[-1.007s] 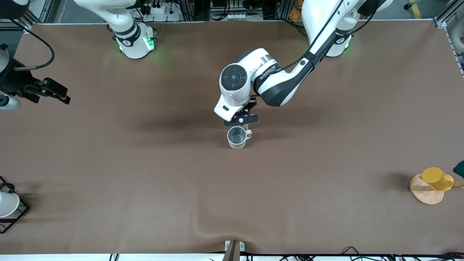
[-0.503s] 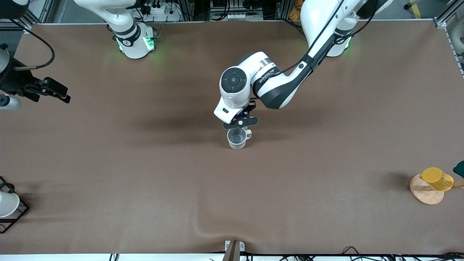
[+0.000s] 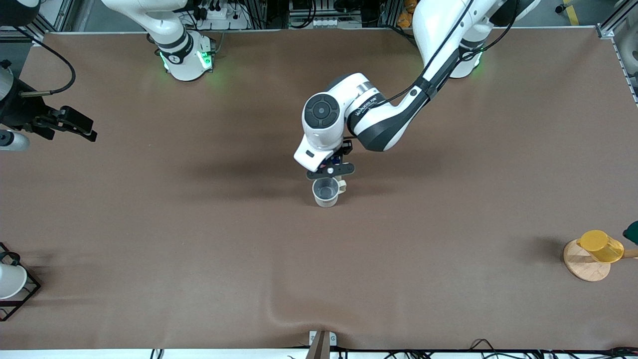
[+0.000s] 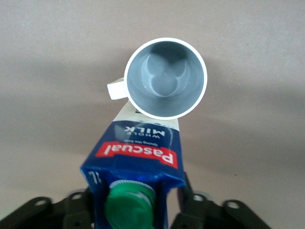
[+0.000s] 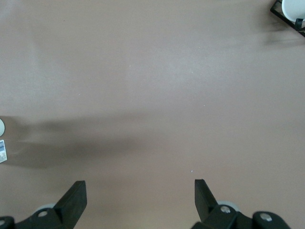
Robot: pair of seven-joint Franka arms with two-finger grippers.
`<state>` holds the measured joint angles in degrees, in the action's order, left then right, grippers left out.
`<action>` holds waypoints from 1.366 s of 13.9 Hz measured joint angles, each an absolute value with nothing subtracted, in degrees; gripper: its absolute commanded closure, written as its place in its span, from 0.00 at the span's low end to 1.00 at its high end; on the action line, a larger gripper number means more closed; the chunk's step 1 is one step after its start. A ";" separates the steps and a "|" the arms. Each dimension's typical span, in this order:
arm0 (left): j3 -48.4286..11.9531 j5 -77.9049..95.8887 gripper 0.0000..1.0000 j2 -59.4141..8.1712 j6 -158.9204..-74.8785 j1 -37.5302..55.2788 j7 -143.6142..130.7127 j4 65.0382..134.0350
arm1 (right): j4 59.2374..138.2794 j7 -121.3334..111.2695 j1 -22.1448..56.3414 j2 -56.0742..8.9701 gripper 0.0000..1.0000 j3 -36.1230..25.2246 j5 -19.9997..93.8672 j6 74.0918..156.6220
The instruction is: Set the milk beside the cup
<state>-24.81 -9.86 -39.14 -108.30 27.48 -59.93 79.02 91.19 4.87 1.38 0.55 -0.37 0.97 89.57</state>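
While the right end effector (image 5: 138, 198) waits spread apart over bare counter (image 3: 199, 249), the left end effector (image 3: 331, 171), opening around the milk (image 4: 136, 179), leaves it just beside the cup (image 3: 326, 191), seemingly upright.

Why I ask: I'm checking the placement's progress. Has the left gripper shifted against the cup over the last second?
Hardly. In the front view the left gripper, opening around the milk, has stayed almost in place, still right by the cup.
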 measured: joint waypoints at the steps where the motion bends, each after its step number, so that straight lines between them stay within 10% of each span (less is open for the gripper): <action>1: -24.82 -9.89 0.00 -39.11 -108.33 27.49 -59.93 78.65 | 91.18 4.88 1.37 0.55 0.00 -0.37 0.97 89.55; 9: -24.42 -10.01 0.00 -29.53 -105.93 24.69 -59.93 76.60 | 91.13 4.94 1.38 0.54 0.00 -0.33 0.95 89.37; 19: -24.45 -3.53 0.00 -21.49 -97.80 -3.78 -32.55 76.63 | 91.08 4.96 1.38 0.52 0.00 -0.16 0.94 88.89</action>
